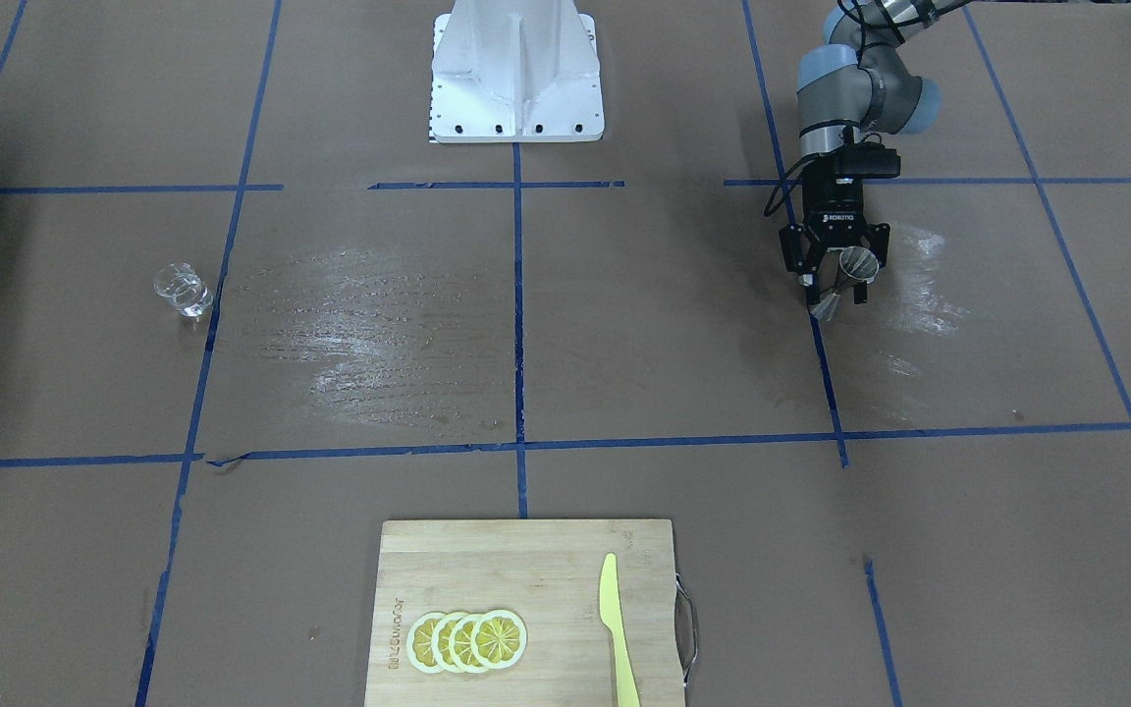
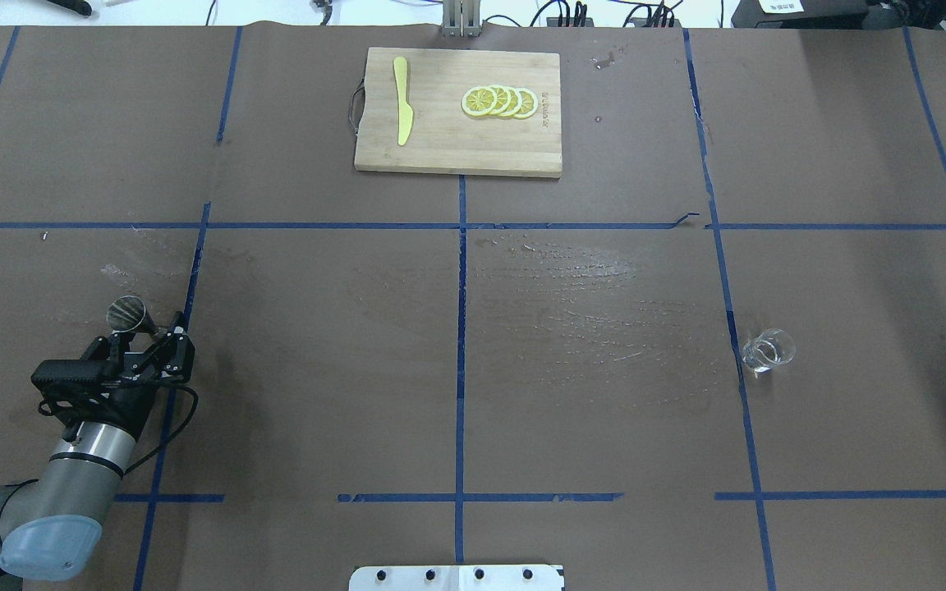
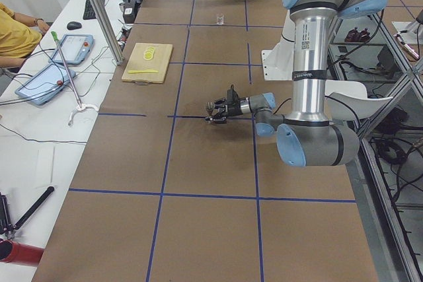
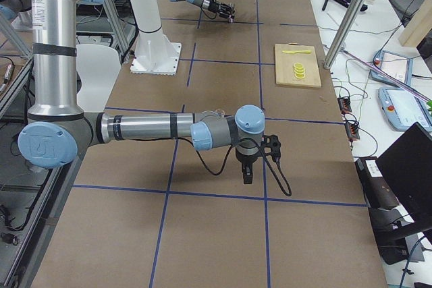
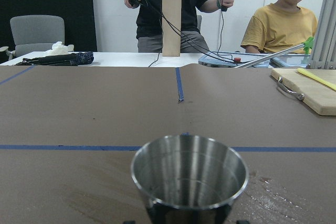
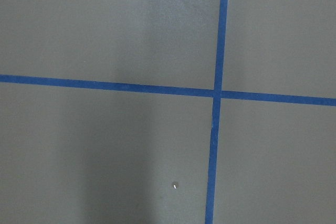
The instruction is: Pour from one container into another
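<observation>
The grey steel jigger [image 1: 842, 285] stands upright on the table, far from the clear glass cup [image 1: 183, 291]. My left gripper [image 1: 833, 293] lies level with the table, its fingers either side of the jigger's waist and closing. The left wrist view looks into the jigger's upper cone [image 5: 189, 174], with the fingertips wide apart at the bottom edge. From overhead the jigger [image 2: 126, 313] is at the left and the glass cup [image 2: 767, 350] stands alone at the right. My right gripper [image 4: 248, 177] points down over bare table, and it is open.
A wooden cutting board [image 2: 440, 148] with lemon slices [image 2: 499, 101] and a yellow knife [image 2: 401, 111] lies at the table's far edge. Wet streaks [image 2: 588, 304] mark the brown paper mid-table. The robot's white base [image 1: 516, 74] sits at the near edge. Operators are beyond the table.
</observation>
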You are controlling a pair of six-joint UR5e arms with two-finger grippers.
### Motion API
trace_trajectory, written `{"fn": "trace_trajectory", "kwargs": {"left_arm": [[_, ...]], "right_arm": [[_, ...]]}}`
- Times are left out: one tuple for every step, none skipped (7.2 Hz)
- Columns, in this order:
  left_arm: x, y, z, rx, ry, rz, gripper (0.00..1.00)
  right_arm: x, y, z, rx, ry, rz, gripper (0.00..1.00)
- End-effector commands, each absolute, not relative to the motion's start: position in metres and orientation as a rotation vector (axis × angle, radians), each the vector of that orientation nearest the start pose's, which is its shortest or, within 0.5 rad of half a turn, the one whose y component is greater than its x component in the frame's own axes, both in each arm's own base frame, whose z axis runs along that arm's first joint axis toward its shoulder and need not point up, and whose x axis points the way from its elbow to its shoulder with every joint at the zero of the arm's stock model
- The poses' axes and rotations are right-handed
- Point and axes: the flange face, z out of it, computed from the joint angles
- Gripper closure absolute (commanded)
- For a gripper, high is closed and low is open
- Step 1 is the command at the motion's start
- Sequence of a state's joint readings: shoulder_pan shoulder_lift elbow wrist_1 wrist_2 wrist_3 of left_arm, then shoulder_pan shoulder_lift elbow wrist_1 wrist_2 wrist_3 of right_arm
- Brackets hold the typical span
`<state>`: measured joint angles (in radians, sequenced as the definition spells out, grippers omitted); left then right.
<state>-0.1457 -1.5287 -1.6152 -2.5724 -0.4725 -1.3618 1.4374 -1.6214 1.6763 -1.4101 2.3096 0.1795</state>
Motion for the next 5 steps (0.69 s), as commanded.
{"fn": "trace_trajectory", "kwargs": {"left_arm": [[0.4284,-0.2872,0.5265,1.14,0.708,-0.499,0.58],[0.4278,-0.2879,0.5257,1.14,0.71,-0.502,0.73],[0.4278,-0.2879,0.5256,1.14,0.71,-0.502,0.86],[0.4269,-0.2877,0.5234,1.139,0.715,-0.506,1.0],[0.4249,-0.2884,0.5223,1.143,0.721,-0.514,1.0]], "right_arm": [[0.0013,-0.4878,0.615,0.09,-0.76,-0.037,0.0],[0.0013,-0.4879,0.6142,0.092,-0.76,-0.037,0.0],[0.0013,-0.4879,0.6142,0.092,-0.76,-0.037,0.0],[0.0013,-0.4879,0.6135,0.093,-0.76,-0.038,0.0],[0.0013,-0.4879,0.6135,0.093,-0.76,-0.038,0.0]]}}
